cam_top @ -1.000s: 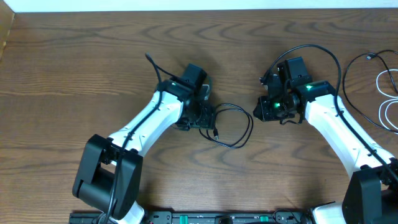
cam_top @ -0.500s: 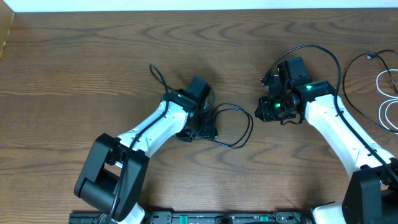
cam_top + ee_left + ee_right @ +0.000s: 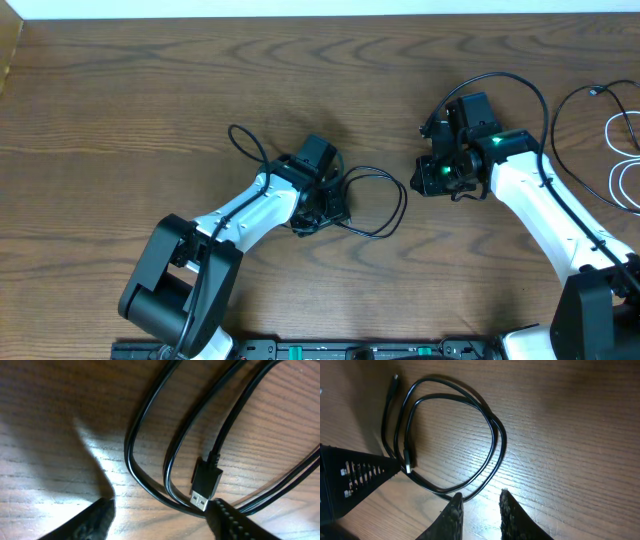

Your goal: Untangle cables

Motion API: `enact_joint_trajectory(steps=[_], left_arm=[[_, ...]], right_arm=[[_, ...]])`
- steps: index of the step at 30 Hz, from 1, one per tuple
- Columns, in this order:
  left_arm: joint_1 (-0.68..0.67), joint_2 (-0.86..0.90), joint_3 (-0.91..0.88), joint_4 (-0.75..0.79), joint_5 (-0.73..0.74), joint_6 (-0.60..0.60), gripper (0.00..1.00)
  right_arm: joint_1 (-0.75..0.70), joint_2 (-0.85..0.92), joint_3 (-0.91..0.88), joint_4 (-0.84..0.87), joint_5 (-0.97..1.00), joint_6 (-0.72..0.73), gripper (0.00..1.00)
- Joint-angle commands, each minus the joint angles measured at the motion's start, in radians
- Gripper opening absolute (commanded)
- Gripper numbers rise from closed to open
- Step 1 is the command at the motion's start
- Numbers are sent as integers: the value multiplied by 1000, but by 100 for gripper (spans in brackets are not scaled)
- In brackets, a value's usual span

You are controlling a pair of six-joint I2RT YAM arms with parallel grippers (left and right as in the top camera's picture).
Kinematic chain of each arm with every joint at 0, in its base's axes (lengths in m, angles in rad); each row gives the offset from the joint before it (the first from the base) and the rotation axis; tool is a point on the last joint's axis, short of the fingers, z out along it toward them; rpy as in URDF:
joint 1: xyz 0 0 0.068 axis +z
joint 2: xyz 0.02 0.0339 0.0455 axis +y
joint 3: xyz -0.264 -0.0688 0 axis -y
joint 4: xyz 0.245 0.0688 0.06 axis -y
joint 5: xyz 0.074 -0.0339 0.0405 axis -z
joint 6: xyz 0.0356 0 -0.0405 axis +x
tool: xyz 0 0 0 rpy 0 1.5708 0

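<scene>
Fingers (image 3: 92, 520) of the left gripper (image 3: 162, 510) stand well apart, close to the desk (image 3: 130, 110), and we see nothing clamped between them. Between those two fingers lies the black cable (image 3: 126, 450). Several of its strands curve across the gap, and its USB plug (image 3: 206, 484) rests flat on the wood just inside the finger on the right of the wrist view, metal end pointing back toward the gripper. From overhead we find the rest of this cable spreading away from the left gripper in a loose loop toward the right gripper (image 3: 481, 510) and ending short of it, so the loop lies between the two grippers, nearer the left one. The right gripper's fingers (image 3: 452, 517) are only slightly apart, with bare wood showing in the narrow gap, and they hold nothing. In its wrist view the same black loop lies ahead of it, one strand passing just beyond the tip of one finger, though we cannot tell whether it touches. Well away from the right gripper, on its far side from the loop, we see a second black cable (image 3: 556, 125) in a wide arc and a white cable (image 3: 612, 185) looped just beside it, both apart from either gripper.
</scene>
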Motion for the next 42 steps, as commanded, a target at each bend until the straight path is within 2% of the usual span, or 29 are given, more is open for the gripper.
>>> enact_joint_trajectory(steps=[1,7,10,12,17,21,32,35,42], left_arm=[[-14,-8,-12,-2,18,-78,61],[-73,-8,-13,-2,-29,-151,60],[-98,-8,-14,-2,-79,-188,55],[-113,-8,-14,-2,-119,-191,49],[-129,-8,-14,-6,-200,-190,48],[-145,-8,-14,-10,-233,-191,42],[-171,-8,-14,-8,-234,-191,19],[-171,-8,-14,-9,-233,-191,8],[-167,-42,-11,-28,-233,-170,8]], right_arm=[[-3,5,1,-1,0,-11,20],[-3,5,1,-2,0,-11,20],[-3,5,1,-2,0,-11,20],[-3,5,1,-14,1,-11,20],[-3,5,1,-19,1,-11,20],[-3,5,1,-20,0,-11,19],[-3,5,1,-20,0,-11,18],[-3,5,1,-21,0,-11,19],[-3,5,1,-20,1,-11,20]])
